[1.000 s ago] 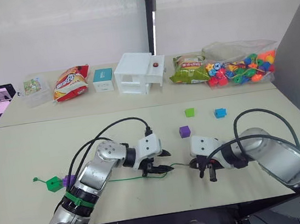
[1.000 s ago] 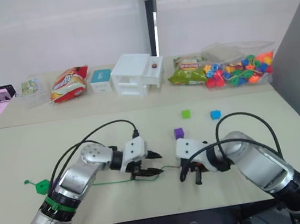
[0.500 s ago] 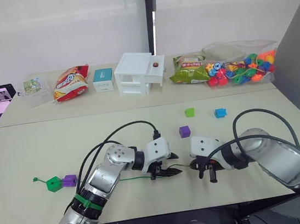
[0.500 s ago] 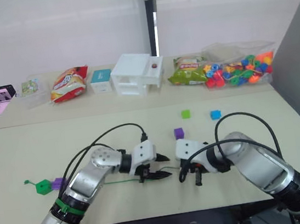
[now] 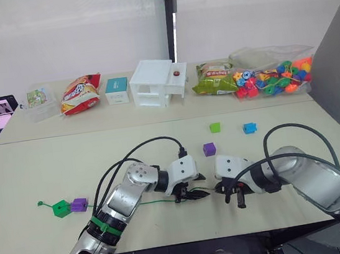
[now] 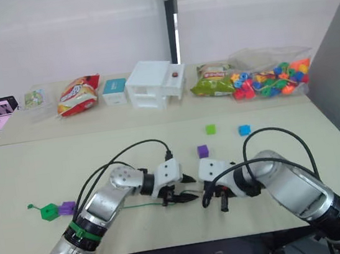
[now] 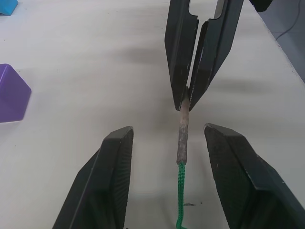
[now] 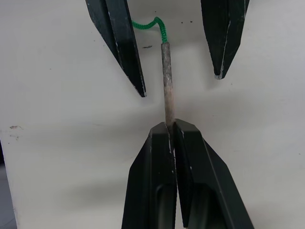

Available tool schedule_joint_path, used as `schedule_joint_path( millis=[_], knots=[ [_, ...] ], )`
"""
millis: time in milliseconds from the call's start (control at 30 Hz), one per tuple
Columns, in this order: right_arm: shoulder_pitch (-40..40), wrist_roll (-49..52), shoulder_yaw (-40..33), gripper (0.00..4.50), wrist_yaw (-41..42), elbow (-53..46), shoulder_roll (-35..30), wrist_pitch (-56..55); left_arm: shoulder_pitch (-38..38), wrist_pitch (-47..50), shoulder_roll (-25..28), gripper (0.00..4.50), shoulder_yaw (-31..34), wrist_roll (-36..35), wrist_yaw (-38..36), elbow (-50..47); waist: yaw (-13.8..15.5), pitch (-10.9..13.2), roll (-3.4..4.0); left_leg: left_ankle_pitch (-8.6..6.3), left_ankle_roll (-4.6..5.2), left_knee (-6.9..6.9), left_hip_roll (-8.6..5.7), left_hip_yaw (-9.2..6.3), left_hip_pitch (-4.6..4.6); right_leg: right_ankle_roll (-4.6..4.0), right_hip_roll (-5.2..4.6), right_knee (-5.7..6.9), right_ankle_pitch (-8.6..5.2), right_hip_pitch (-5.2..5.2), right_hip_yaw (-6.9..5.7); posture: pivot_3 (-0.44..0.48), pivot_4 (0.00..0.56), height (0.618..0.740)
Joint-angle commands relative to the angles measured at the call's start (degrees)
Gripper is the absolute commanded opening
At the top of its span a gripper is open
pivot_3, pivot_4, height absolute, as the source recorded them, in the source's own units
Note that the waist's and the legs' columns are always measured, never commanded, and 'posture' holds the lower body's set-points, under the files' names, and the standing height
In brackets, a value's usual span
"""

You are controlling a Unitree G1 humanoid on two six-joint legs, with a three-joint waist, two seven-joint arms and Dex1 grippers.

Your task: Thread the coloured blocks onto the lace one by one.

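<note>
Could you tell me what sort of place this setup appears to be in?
Probably an indoor lab or test room: two plain tables pushed together before white blinds, with props such as a snack bag and a bagged jumble of beads lined up.

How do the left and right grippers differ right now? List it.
The left gripper is open, its fingers either side of the lace tip without touching it; the right gripper is shut on that tip. The left points toward the right, the right back toward it. Both hang low over the table.
</note>
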Motion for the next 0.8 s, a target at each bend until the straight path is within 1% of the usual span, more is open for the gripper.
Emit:
schedule_joint_path(
  millis=[33,67,133,200,567,633,733,767,800],
  knots=[
    [-0.6,0.2,-0.6,0.0,-0.1,-1.8,-0.7,0.1,-0.7,0.3,-0.1,1.6,0.5,-0.3,0.0,-1.0,0.0,0.0,0.0,0.0,0.0,0.0,0.0,0.0,0.0,0.0,0.0,0.0,0.0,0.0,0.0,0.0,0.15,0.74],
    [-0.6,0.3,-0.7,0.0,-0.1,-1.8,-0.7,0.1,-0.6,0.4,0.1,1.34,0.4,-0.3,-0.2,-1.1,0.0,0.0,0.0,0.0,0.0,0.0,0.0,0.0,0.0,0.0,0.0,-0.01,0.0,0.0,0.0,0.0,0.15,0.74],
    [-0.6,0.3,-0.7,0.0,-0.2,-1.8,-0.7,0.1,-0.4,0.5,0.2,0.57,0.3,-0.3,-0.4,-1.3,0.0,0.0,0.0,0.0,0.0,0.0,0.0,0.0,0.0,0.0,0.0,-0.01,0.0,0.0,0.0,0.0,0.15,0.74],
    [-0.6,0.3,-0.7,0.0,-0.2,-1.7,-0.8,0.0,-0.4,0.4,0.2,0.03,0.2,-0.2,-0.4,-1.2,0.0,0.0,0.0,0.0,0.0,0.0,0.0,0.0,0.0,0.0,0.0,0.0,0.0,0.0,0.0,0.0,0.15,0.74],
    [-0.4,0.2,-0.2,0.0,-0.2,-1.8,-1.5,-0.5,-0.7,0.8,0.1,0.03,0.4,-0.7,-0.7,-0.9,0.0,0.0,0.0,0.0,0.0,0.0,0.0,0.0,0.0,0.0,0.0,-0.01,0.0,0.0,0.0,0.0,0.15,0.74],
    [-0.1,-0.7,-0.5,0.0,-1.4,-1.5,-1.3,-1.0,-0.7,0.9,0.3,0.03,0.6,-0.9,-0.9,-1.0,0.0,0.0,0.0,0.0,0.0,0.0,0.0,0.0,0.0,0.0,0.0,-0.01,0.0,0.0,0.0,0.0,0.15,0.74],
    [1.7,0.0,-2.9,0.94,-2.9,-2.2,-1.1,-1.2,-0.3,1.1,1.0,0.0,0.9,-1.3,-1.4,-1.3,0.0,0.0,0.0,0.0,0.0,0.0,0.0,0.0,0.0,0.0,0.0,0.0,0.0,0.0,0.0,0.0,0.15,0.74],
    [2.7,0.5,-3.9,1.36,-3.0,-2.8,-1.5,-1.0,-0.2,1.3,1.3,0.0,1.0,-1.4,-1.5,-1.5,0.0,0.0,0.0,0.0,0.0,0.0,0.0,0.0,0.0,0.0,0.0,-0.01,0.0,0.0,0.0,0.0,0.15,0.74],
    [3.9,1.1,-5.3,1.65,-3.5,-3.4,-1.6,-0.6,0.0,1.5,1.6,0.0,1.2,-1.6,-1.7,-1.9,0.0,0.0,0.0,0.0,0.0,0.0,0.0,0.0,0.0,0.0,0.0,0.0,0.0,0.0,0.0,0.0,0.15,0.74]
  ],
)
